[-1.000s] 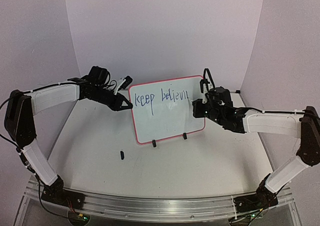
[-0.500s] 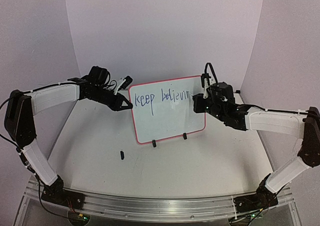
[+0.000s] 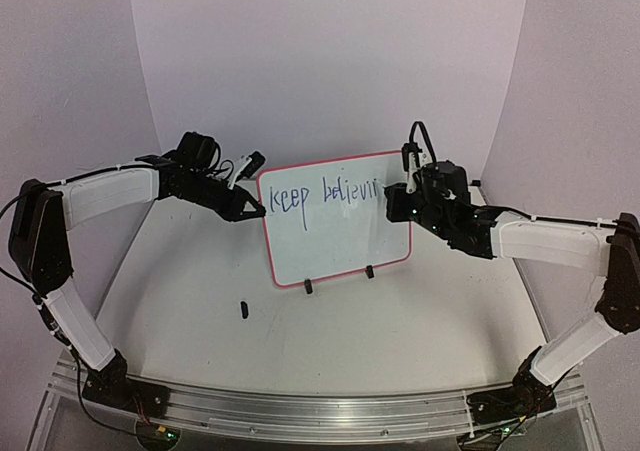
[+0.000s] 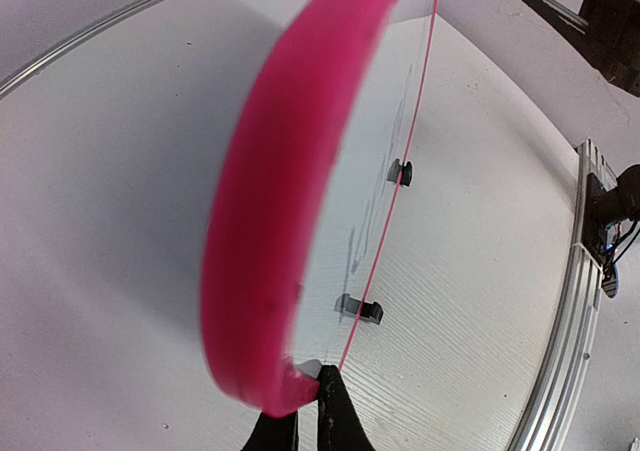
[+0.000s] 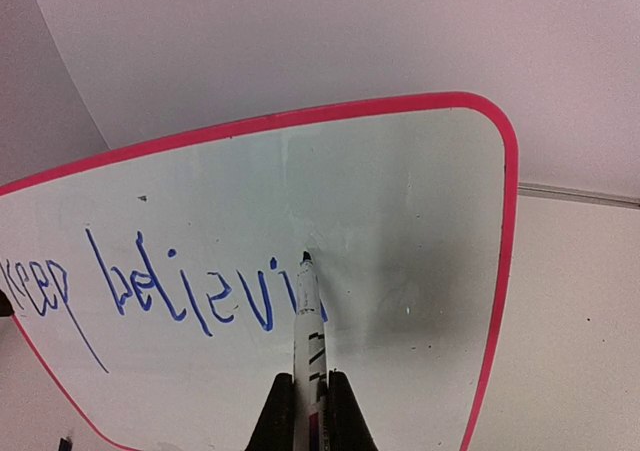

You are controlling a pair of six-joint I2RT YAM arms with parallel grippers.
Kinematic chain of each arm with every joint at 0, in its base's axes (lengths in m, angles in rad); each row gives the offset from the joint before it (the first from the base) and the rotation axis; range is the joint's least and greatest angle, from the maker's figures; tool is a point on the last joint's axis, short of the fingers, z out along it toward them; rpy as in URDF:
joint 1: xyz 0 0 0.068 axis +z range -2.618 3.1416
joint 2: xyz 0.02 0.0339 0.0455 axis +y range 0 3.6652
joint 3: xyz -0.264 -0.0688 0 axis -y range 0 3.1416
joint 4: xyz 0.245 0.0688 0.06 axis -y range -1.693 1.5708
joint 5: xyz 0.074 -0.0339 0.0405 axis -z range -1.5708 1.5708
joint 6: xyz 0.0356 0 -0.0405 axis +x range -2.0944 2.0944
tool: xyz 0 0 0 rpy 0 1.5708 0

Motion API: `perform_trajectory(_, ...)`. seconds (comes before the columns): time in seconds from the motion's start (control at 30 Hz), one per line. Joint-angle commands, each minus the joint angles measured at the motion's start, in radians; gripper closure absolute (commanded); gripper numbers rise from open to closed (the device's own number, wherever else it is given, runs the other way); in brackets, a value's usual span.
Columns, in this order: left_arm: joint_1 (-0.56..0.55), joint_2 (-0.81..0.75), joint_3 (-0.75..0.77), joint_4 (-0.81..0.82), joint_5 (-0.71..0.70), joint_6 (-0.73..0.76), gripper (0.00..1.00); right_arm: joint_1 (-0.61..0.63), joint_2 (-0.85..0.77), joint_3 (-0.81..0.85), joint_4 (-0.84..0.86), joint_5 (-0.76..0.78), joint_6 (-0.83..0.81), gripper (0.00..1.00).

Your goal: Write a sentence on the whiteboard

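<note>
The whiteboard (image 3: 340,246) stands upright on two black clip feet at mid-table, white with a red border. My left gripper (image 3: 256,211) is shut on its left edge; in the left wrist view the black fingertips (image 4: 335,406) pinch the pink rim (image 4: 265,231) at a lower corner. The sentence (image 3: 325,194) in blue reads "keep" and a partly written "believi…" (image 5: 190,291). My right gripper (image 5: 305,396) is shut on a white marker (image 5: 309,316), its tip touching the board just right of the last blue stroke. From above, the right gripper (image 3: 398,203) covers the board's upper right.
A small black cap-like piece (image 3: 243,309) lies on the table in front of the board's left side. The aluminium rail (image 3: 300,411) runs along the near edge. Curved white walls close in behind and beside the board. Clip feet (image 4: 360,309) show under the board.
My right gripper has risen and shifted slightly right along the board with the marker, and new blue strokes have appeared after "believ". The left arm and the board have not moved.
</note>
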Motion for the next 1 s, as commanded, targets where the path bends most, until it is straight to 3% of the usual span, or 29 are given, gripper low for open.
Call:
perform_trajectory(0.0, -0.023, 0.044, -0.011, -0.11, -0.094, 0.067, 1.0, -0.004, 0.004, 0.035, 0.013, -0.016, 0.0, 1.0)
perform_trajectory(0.97, -0.024, 0.043, -0.011, -0.11, -0.094, 0.067, 1.0, -0.004, 0.027, 0.049, -0.004, 0.045, 0.003, 1.0)
